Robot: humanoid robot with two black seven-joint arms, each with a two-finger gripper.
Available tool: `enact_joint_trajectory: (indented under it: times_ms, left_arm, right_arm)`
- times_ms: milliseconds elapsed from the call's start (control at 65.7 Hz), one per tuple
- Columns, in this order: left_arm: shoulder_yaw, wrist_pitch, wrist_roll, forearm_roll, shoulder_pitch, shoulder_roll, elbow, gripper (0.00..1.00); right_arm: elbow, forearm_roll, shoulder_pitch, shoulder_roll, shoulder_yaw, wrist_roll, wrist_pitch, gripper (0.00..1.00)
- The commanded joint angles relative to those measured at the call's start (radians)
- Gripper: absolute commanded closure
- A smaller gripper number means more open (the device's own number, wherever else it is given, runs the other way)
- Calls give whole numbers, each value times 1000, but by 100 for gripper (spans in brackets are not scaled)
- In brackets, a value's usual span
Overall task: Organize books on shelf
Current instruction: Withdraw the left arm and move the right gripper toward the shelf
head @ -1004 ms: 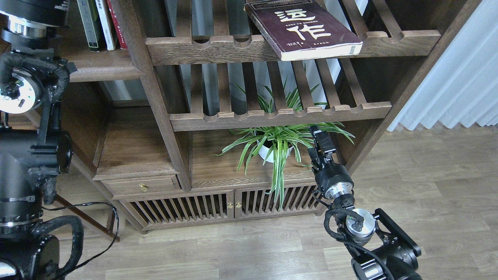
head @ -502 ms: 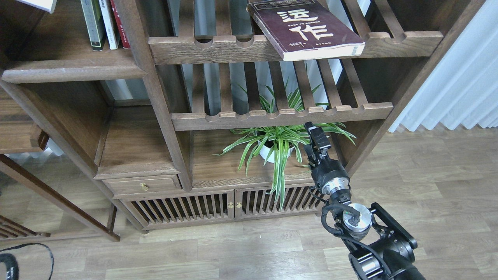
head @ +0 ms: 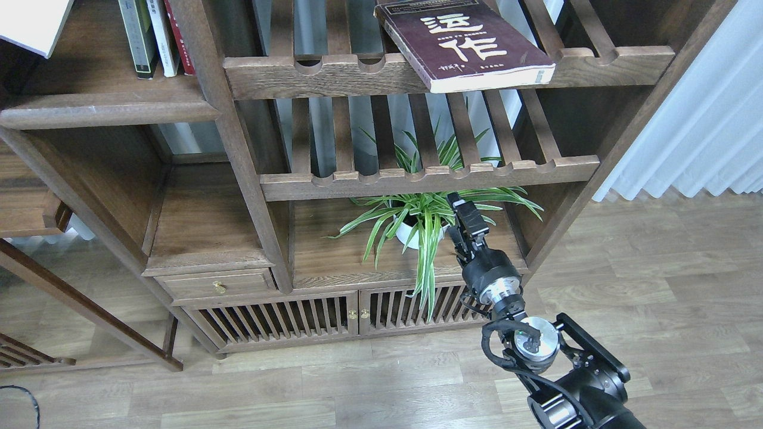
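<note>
Maroon book [head: 462,44] flat on slatted rack, well above right tool [head: 460,208], tool's spread unclear

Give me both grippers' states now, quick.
Left gripper: out of view.
Right gripper: in front of the plant, too dark to tell open or closed.

Maroon book [head: 465,44], cream characters

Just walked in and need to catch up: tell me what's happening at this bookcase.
A humanoid robot is sorting books. Its right gripper is raised in front of the potted plant, holding nothing visible. The maroon book lies flat on the upper slatted rack, overhanging the front rail. Three books stand upright on the solid shelf. The left gripper is out of view.
</note>
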State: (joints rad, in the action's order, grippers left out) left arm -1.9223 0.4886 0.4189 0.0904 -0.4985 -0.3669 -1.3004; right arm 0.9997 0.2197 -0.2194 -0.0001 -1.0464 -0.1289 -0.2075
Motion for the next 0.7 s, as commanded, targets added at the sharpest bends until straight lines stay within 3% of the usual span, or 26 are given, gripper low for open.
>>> enact_joint_trajectory:
  times_ms: [0,137,319,684]
  left_arm:
    - [-32,0,9,81,-2,-4,3,100]
    - [-40,0,46,170,-9,-10,10,100]
    - [-63,0,46,422,-70,-10,4,100]
    - [-64,0,41,673,-75,37,-3,100]
  right_arm:
    - [4,0,-8,0,20,0,-1,2]
    - [5,1,-9,0,42,5,-6,2]
    - [33,3,3,0,83,6,-49,2]
    - [123,6,18,0,88,8,-49,2]
